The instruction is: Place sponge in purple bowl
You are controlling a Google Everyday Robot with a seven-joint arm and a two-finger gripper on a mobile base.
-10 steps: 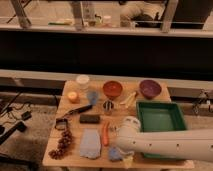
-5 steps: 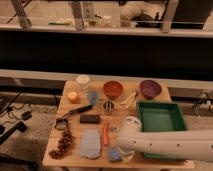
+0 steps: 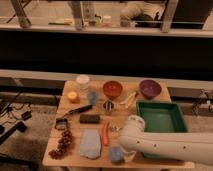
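One thing going for you: the sponge (image 3: 115, 154) looks light, soft and rough-textured, so it'll squash rather than slip, and nothing about it is fragile. Best place to grab is across the short sides near the middle, so it doesn't fold or droop out of the grip. Right now it's sitting at the front edge of the worktop (image 3: 97, 161), just right of the flat blue-grey cloth (image 3: 90, 144). The gripper (image 3: 123, 155) is down on it at the end of the white arm, pinched fully narrow, and as far as I can tell it's squeezing the sponge itself. The purple bowl (image 3: 150, 88) is way off at the back right, behind the green tray (image 3: 160, 104) and beside the orange-red bowl (image 3: 112, 89).
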